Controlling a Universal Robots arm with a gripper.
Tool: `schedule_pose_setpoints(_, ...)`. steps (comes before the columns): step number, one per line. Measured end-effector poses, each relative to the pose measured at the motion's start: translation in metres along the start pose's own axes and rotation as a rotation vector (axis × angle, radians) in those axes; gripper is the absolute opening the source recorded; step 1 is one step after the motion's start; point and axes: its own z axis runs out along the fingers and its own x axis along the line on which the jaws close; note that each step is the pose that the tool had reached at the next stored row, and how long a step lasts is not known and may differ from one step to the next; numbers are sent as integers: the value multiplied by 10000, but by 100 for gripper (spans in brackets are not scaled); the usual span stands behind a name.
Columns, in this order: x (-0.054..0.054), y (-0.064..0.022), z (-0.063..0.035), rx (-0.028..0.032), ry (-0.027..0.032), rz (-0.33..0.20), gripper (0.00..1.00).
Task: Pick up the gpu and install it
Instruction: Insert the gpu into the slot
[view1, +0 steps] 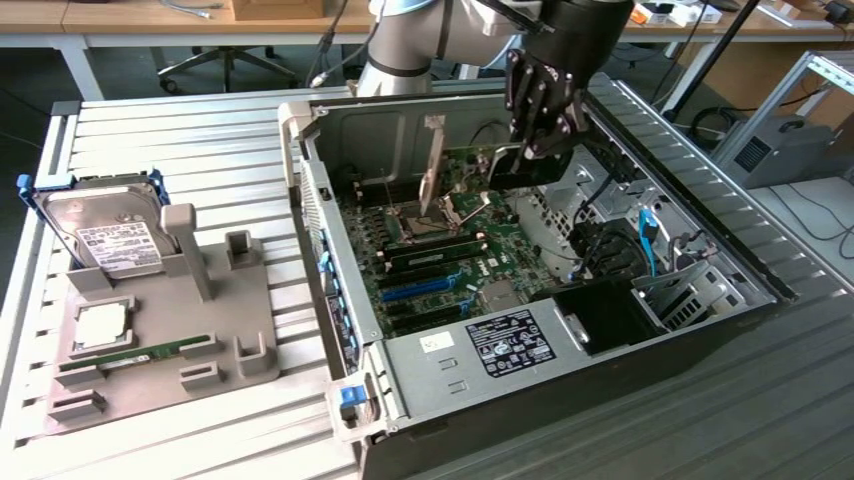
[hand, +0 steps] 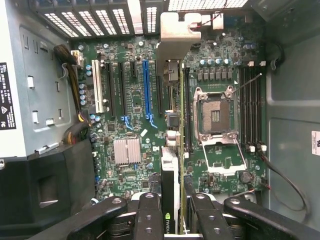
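open computer case (view1: 447, 385) on slatted table (view1: 174, 130) holds a motherboard (view1: 447, 262) with an open cpu socket (hand: 215, 116). gripper (view1: 543, 148) reaches into the case, clenched on the gpu (view1: 518, 172), card upright on edge over the board. grey tray (view1: 200, 312) by the table edge on the exterior view's left holds a standing hard drive (view1: 114, 240) and a flat green memory stick (view1: 134, 355). wrist view adds: card edge-on between blue slot (hand: 146, 90) and socket, silver bracket (hand: 177, 35) toward the case's vented wall

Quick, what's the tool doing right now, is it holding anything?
The tool is closed on the graphics card, holding it edge-on over the motherboard.
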Motion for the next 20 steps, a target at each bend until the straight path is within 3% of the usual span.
schedule_pose_setpoints(14,-2,4,38,0,0,1,27)
schedule_pose_setpoints(20,2,63,39,0,-1,1,27)
